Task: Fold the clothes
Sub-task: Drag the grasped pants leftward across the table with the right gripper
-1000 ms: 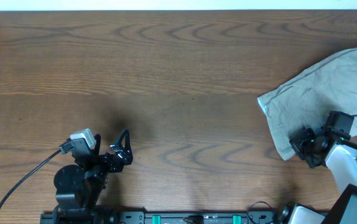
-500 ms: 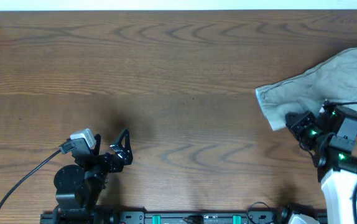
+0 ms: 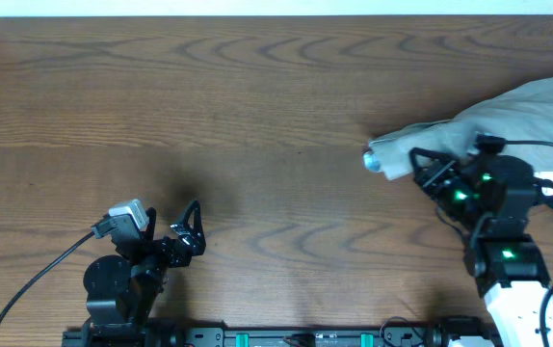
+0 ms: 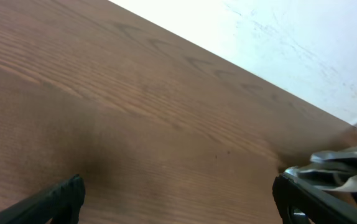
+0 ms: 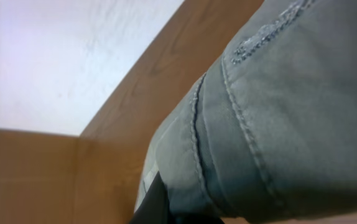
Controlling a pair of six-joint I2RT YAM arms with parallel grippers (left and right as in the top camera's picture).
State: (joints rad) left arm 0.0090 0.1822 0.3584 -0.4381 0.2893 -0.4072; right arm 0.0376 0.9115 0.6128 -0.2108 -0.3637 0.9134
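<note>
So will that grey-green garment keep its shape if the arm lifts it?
Probably not: the clothes lie wrinkled and bunched where the right tool pinches them, so they should droop. Likely they would drag rather than slide whole, since most lies off beyond the pinch. The thick stitched seam may give a firmer hold.
</note>
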